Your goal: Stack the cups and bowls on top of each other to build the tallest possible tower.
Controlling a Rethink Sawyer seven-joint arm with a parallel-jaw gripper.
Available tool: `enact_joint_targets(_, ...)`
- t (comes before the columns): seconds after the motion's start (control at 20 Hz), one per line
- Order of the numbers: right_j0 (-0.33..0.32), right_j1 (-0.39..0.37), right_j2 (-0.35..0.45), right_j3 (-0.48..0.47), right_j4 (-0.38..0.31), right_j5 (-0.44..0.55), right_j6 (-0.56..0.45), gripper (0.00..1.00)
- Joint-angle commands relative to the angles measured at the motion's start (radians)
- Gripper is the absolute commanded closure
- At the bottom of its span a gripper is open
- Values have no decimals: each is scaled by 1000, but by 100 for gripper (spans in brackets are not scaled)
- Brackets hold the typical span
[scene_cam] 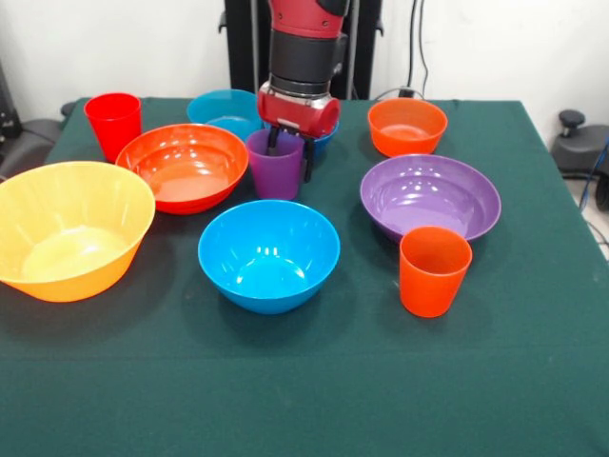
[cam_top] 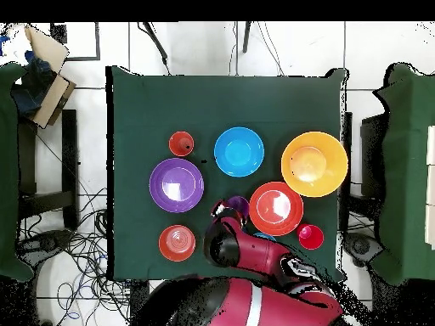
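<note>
My gripper point(scene_cam: 291, 157) hangs over the purple cup point(scene_cam: 274, 176), which stands on the table. One finger is inside the cup and the other is outside its right wall, jaws apart. The small blue bowl point(scene_cam: 326, 143) peeks out behind the gripper, beside the teal bowl point(scene_cam: 224, 108). The red cup point(scene_cam: 114, 122) stands far left and the orange cup point(scene_cam: 433, 271) near right. The orange-red bowl point(scene_cam: 184, 167), yellow-orange bowl point(scene_cam: 68, 228), medium blue bowl point(scene_cam: 268, 254), purple bowl point(scene_cam: 430, 197) and small orange bowl point(scene_cam: 406, 126) all sit apart. Nothing is stacked.
A dark green cloth point(scene_cam: 304, 381) covers the table. In the overhead view my arm point(cam_top: 255, 255) covers the teal and small blue bowls, and the purple cup point(cam_top: 239, 205) shows beside it. Chairs and cables lie around the table.
</note>
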Motion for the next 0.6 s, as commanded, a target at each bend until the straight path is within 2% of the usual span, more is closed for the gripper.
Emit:
enact_joint_targets(0.05,4,-27,149,36,-23,127,119,0)
enact_joint_targets(0.3,85,-81,90,44,54,206,126,0)
enact_joint_targets(0.6,100,-118,86,47,70,282,129,0)
